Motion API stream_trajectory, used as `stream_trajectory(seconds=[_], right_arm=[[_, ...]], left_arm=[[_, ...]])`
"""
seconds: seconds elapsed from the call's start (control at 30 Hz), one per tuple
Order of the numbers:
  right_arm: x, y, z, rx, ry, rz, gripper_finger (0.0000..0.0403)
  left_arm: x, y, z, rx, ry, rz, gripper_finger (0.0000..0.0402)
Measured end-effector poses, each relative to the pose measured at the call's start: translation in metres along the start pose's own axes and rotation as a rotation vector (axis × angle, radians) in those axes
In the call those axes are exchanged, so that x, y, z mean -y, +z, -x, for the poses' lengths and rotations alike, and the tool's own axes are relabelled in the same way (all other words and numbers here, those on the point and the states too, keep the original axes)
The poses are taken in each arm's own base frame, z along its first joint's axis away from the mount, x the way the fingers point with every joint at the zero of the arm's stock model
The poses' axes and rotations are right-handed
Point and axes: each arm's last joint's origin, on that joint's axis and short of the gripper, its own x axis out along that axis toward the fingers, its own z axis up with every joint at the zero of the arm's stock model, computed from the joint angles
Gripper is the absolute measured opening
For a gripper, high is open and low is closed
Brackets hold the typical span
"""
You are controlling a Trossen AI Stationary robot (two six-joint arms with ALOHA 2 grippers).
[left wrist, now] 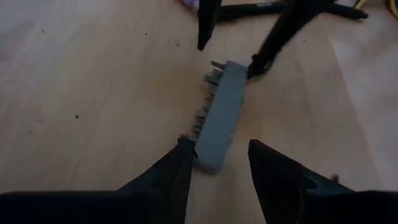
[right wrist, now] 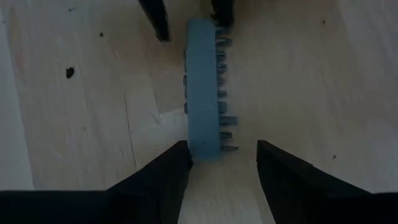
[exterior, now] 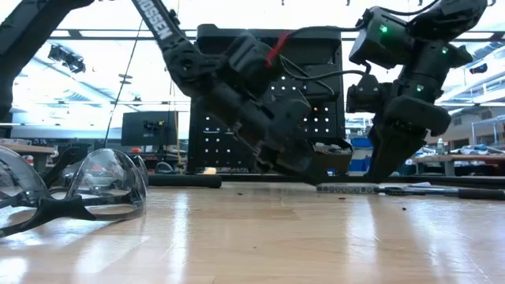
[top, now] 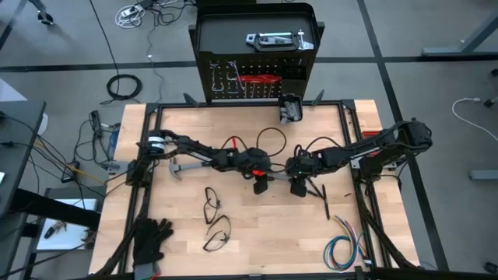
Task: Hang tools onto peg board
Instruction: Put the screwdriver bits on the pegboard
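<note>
Both arms stretched low over the middle of the wooden table (top: 257,233), wrists almost meeting. Left gripper (left wrist: 217,163) down at the board with jaws spread a little wider than the grey bit holder (left wrist: 221,118), one end of that long block lying between the two dark fingers (left wrist: 171,177), close against one of them, no pinch visible. Right gripper (right wrist: 222,163) at the opposite end of the same holder, jaws likewise apart, the block's end just inside the gap and nearest one finger (right wrist: 168,174), bits bristling along one long side. Holder flat on the wood, at table centre between the two wrists, hard to make out from above. Just beyond the table's far edge, the peg board (top: 253,78) upright, with a red-handled tool (top: 257,78) and silver hooks on its face and a silver flat tool (top: 274,40) on top. Hammer (top: 180,166) flat on the left side of the table beside the left arm. Safety glasses (top: 212,204) near and left of centre, black gloves (top: 152,239) at the near-left corner, coloured wire bundle (top: 342,247) at the near right
</note>
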Motion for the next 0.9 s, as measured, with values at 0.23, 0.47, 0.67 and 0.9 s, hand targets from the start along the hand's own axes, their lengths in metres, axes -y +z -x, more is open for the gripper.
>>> stream_trajectory(seconds=[0.23,0.47,0.67,0.9], right_arm=[[-0.001,-0.005,-0.014,0.028,0.026,-0.018,0.0208],[-0.003,-0.008,-0.029,-0.008,0.011,0.019,0.0196],[-0.004,-0.007,-0.030,-0.001,0.014,0.084,0.0123],[-0.004,-0.007,-0.030,-0.004,0.013,0.118,0.0094]], left_arm=[[-0.002,-0.004,-0.013,-0.009,-0.024,-0.087,0.0171],[-0.001,-0.004,-0.014,-0.002,-0.024,-0.147,0.0172],[-0.001,-0.004,-0.014,0.004,-0.019,-0.154,0.0172],[-0.001,-0.003,-0.012,0.003,-0.020,-0.151,0.0172]])
